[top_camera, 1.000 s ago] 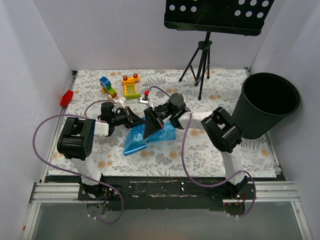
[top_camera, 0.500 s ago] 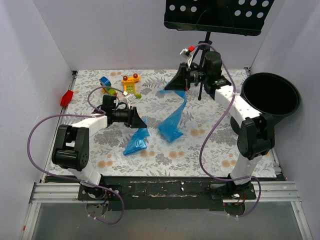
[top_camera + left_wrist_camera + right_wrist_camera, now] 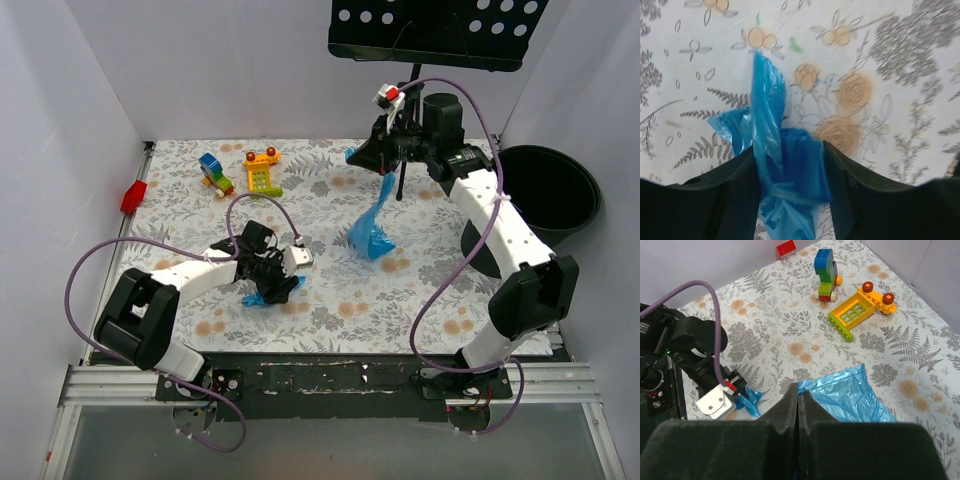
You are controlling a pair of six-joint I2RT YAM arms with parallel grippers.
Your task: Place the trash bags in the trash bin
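Right gripper (image 3: 360, 157) pinched shut on large translucent blue plastic trash bag (image 3: 374, 230), hanging beside round black plastic trash bin (image 3: 560, 228). Left gripper (image 3: 272, 285) spread around small crumpled blue wad (image 3: 785, 170) on the table. Next: carry over rim, release.

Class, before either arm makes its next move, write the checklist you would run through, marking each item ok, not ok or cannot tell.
1. Grip: right gripper shut on large trash bag: ok.
2. Bag over trash bin: not ok, it hangs beside the bin.
3. Bag's tail off the table: cannot tell.
4. Bag free of music stand: cannot tell.
5. Second pick: left gripper open, jaws astride small trash bag: ok.
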